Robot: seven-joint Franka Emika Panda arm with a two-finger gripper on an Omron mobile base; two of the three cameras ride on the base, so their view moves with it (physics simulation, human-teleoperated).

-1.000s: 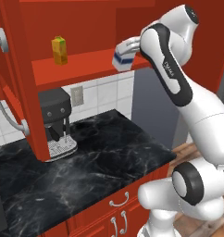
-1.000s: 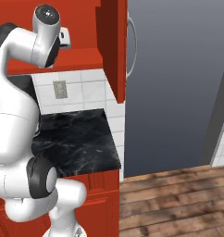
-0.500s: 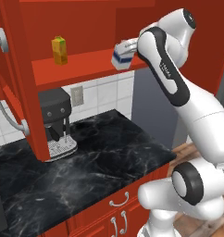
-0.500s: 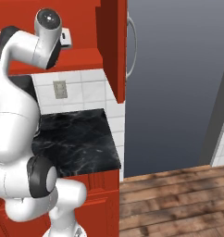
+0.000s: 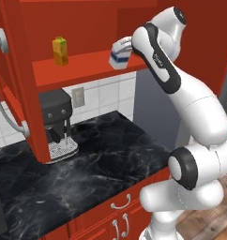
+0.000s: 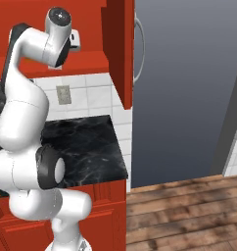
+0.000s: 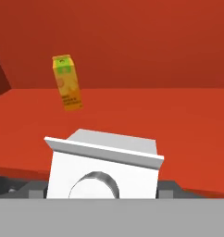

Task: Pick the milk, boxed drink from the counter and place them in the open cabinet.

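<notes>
While raised at the open cabinet point(image 5: 87, 65), the milk point(image 5: 119, 55) is apparently gripped by the gripper point(image 5: 126, 47).
Its base is still in the air near the shelf's right front edge; the boxed drink point(image 5: 60, 51) is seen upright, well apart, farther left.

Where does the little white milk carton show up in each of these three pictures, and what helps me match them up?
Left base view: the milk sits upper middle, at the right end of the open cabinet shelf, by the gripper.
Right base view: its white edge peeks out at upper left, behind the arm's top joint.
Hand view: it is at bottom centre.
Shared landmark: the red cabinet shelf.
</notes>
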